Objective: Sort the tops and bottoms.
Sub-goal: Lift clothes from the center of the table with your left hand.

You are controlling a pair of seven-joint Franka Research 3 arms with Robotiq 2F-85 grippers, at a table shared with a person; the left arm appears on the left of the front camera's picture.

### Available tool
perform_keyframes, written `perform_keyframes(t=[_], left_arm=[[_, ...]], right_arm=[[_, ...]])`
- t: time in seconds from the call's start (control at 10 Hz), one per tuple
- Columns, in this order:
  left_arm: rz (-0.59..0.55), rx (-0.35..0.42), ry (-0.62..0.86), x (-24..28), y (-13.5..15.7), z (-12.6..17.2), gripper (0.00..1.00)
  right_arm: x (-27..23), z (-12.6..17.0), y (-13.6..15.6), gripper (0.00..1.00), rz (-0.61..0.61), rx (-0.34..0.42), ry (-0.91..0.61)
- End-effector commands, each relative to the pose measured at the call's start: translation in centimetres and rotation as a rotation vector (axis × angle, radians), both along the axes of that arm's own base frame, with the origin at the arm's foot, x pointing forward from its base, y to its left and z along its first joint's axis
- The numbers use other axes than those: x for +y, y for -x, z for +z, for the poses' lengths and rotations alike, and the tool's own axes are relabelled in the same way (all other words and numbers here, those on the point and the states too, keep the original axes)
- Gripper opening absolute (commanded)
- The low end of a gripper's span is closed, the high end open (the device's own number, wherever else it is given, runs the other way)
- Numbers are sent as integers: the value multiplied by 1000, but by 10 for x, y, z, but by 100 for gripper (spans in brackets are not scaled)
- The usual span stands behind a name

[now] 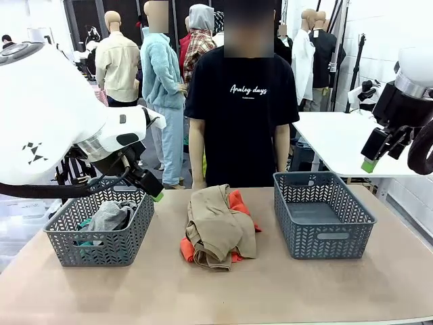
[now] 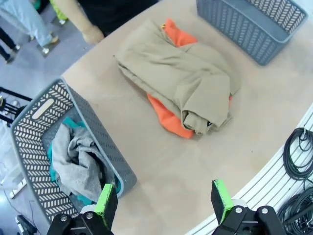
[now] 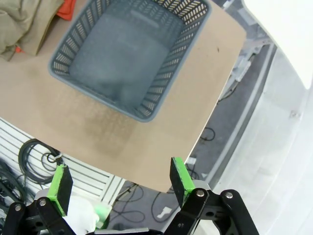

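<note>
Left wrist view, teal garment (image 2: 51, 151) beneath grey garment (image 2: 74, 162), in basket (image 2: 99, 143)

I watched across a tan counter (image 1: 304, 291) with a plain matte top. It was evenly lit and the shadows on it were soft. Past its far right corner stood a white table (image 1: 335, 142), with a white wall (image 1: 379, 34) behind it. Through the left wrist view I made out a grey floor (image 2: 27, 68) beyond the counter's far edge. Black cables (image 2: 299, 156) lay coiled below the near edge, beside a white ribbed panel (image 2: 274, 171).
</note>
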State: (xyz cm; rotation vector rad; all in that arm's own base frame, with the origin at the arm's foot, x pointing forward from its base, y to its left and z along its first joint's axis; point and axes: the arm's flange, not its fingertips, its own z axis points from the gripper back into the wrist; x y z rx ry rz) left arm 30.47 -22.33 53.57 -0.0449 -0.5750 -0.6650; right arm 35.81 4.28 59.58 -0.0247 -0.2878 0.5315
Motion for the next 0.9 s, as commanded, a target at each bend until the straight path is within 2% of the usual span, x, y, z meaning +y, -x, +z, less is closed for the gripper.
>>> perform_keyframes(t=[0.0, 0.1, 0.2, 0.4, 0.8], left_arm=[[60, -20, 51, -5, 13, 8, 100], [78, -4, 97, -25, -7, -5, 100], [107, 21, 78, -52, -27, -21, 100], [222, 34, -38, -93, -68, -49, 100], [374, 97, -177, -143, -109, -80, 100]], right_arm=[[0, 0, 0, 100, -10, 10, 9], [0, 0, 0, 100, -10, 10, 9], [0, 0, 0, 100, -10, 10, 9], [0, 0, 0, 100, -10, 10, 9], [0, 0, 0, 100, -10, 10, 9]])
